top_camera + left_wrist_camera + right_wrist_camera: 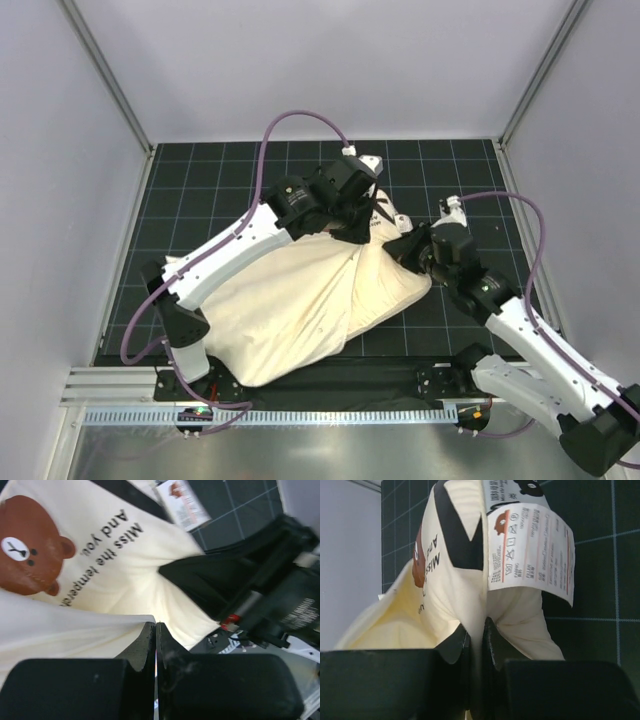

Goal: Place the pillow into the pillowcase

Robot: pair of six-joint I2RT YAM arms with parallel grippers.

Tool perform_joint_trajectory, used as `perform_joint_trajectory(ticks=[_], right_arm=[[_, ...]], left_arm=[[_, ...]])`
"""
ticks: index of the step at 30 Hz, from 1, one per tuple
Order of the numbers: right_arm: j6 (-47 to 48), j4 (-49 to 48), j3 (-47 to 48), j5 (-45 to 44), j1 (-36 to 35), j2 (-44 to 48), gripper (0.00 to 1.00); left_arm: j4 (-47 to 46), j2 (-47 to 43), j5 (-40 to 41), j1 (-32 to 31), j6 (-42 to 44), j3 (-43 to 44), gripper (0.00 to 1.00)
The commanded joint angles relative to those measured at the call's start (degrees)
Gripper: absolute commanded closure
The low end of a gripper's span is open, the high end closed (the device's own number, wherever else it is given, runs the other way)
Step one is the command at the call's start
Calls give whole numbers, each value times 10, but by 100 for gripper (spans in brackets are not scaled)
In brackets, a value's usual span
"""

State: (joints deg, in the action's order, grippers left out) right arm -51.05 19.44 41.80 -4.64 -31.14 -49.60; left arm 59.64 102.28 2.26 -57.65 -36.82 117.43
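Pillowcase (pixel 451 597) cloth pinched in left jaws and right jaws, both pressed together.

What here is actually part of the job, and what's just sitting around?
Part of the job:
pillowcase
left gripper, pinching the pillowcase's edge
right gripper, pinching the pillowcase's fabric

Just there:
black grid mat
purple cables
metal rail

- Left arm (pixel 235 245) had white links, black joints.
- Right arm (pixel 540 350) matched.
- Purple cables (pixel 300 120) looped off both wrists.
- Left gripper (pixel 155 626) was matte black.
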Motion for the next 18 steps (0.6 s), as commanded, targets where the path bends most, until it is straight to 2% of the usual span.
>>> perform_joint_trajectory(ticks=[1,6,8,12,13,15,18], right_arm=[[5,-48,22,-54,-5,73,96],[43,14,57,-91,-5,101,96],[67,31,77,-108,-5,116,96],[102,40,92,-119,-5,149,96],[110,44,97,-121,-5,153,96],[118,55,105,-125,-5,163,96],[125,68,115,-118,-4,163,96]], left_arm=[[-51,-25,55,-2,8,-4,100],[-42,-32,71,10,15,-32,99],[-38,-38,56,10,20,-29,95],[-5,-47,24,10,40,-19,55],[11,-53,32,10,46,-22,40],[22,-79,83,11,47,-39,27],[42,-100,148,14,46,-51,18]])
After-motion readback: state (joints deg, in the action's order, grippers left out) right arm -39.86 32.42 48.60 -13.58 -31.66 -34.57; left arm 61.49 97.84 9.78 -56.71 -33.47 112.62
